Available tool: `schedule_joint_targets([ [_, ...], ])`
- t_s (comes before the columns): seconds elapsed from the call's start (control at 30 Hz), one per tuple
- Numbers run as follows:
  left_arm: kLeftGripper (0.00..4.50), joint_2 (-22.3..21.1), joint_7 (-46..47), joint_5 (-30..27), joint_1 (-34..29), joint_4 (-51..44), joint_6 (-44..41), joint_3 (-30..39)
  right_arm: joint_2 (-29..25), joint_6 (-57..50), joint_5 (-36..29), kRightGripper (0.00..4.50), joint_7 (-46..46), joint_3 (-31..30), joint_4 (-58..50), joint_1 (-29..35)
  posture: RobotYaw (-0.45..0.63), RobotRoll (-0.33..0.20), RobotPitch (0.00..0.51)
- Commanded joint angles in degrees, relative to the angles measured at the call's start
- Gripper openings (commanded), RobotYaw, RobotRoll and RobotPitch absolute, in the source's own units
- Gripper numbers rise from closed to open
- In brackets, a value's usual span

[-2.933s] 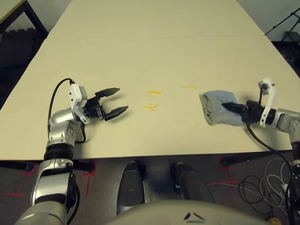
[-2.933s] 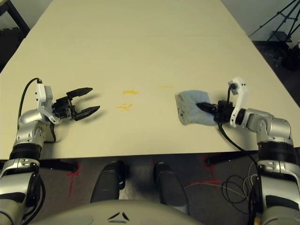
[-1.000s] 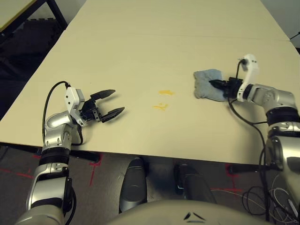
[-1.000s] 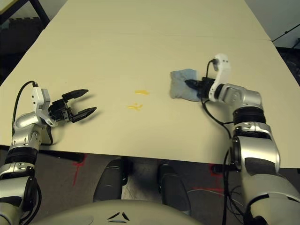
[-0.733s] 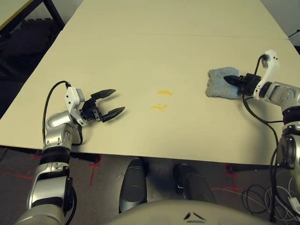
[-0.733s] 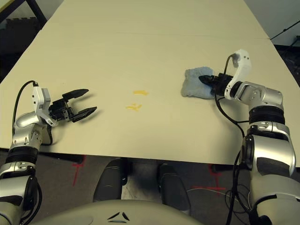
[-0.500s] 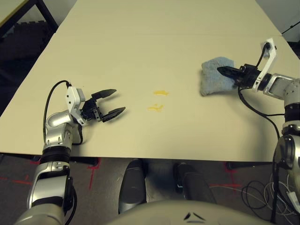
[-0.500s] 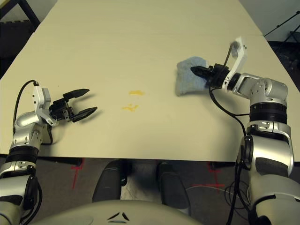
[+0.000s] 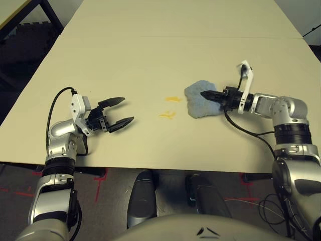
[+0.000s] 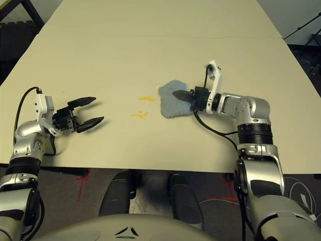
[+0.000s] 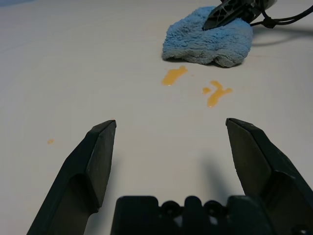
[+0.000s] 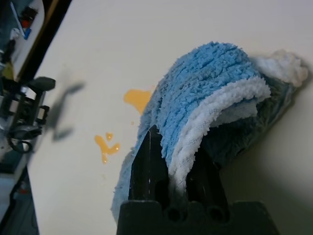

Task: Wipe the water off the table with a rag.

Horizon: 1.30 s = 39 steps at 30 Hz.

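Two yellowish-orange water smears (image 9: pixel 173 99) (image 9: pixel 167 116) lie mid-table, shown closer as an upper smear (image 11: pixel 173 76) and a lower smear (image 11: pixel 216 93). The blue rag (image 9: pixel 199 104) lies crumpled on the beige table (image 9: pixel 150 60), its left edge almost touching the upper smear (image 12: pixel 137 98). My right gripper (image 9: pixel 204 94) is shut on the rag, a fold pinched between its fingers (image 12: pixel 147 166). My left gripper (image 9: pixel 124 110) stands open just above the table, well left of the smears, with nothing in it. A tiny droplet (image 11: pixel 50 141) lies near it.
A thin seam (image 9: pixel 175 36) crosses the table far behind the work area. Beyond the left edge stands a dark table leg (image 9: pixel 52 20) over dark floor. Cables (image 9: pixel 261 143) hang from my right arm over the front edge.
My right gripper has dragged the rag leftward from the table's right side to just beside the smears. The left gripper has not moved. The camera has shifted slightly.
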State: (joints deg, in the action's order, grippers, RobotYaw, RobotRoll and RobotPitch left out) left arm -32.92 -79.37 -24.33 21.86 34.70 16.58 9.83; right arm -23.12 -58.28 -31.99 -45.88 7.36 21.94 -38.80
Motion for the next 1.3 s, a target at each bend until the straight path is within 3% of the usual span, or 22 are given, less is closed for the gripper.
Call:
schedule_joint_targets([
  [0.03, 4.50, -0.54, -0.92, 0.94, -1.21, -0.25, -0.01, -0.86, 2.06, 1.05, 1.50, 0.04, 0.28, -3.27, 0.01, 1.19, 0.25, 0.000, 0.171],
  [0.67, 4.50, -0.74, -0.82, 0.90, -1.73, -1.20, -0.62, -0.98, 18.05, 3.47, 4.97, 0.04, -0.26, -12.72, 5.47, -3.40, 0.27, 0.000, 0.181],
  [1.0, 4.50, -1.06, -0.89, 0.90, -1.32, -0.88, -0.66, -1.01, 26.59, 7.63, 8.59, 0.04, 0.14, -13.70, 13.03, -7.69, 0.28, 0.000, 0.188],
  [1.17, 4.50, -1.17, -0.96, 1.03, -0.97, -0.23, -0.49, -1.04, 28.19, 8.46, 9.67, 0.04, -0.03, -13.46, 14.31, -8.35, 0.28, 0.000, 0.190],
  [1.3, 4.50, -0.75, -0.85, 1.30, -0.06, 0.65, -0.23, -1.35, 24.21, 7.66, 10.03, 0.04, -1.35, -12.73, 12.24, -7.10, 0.27, 0.000, 0.189],
])
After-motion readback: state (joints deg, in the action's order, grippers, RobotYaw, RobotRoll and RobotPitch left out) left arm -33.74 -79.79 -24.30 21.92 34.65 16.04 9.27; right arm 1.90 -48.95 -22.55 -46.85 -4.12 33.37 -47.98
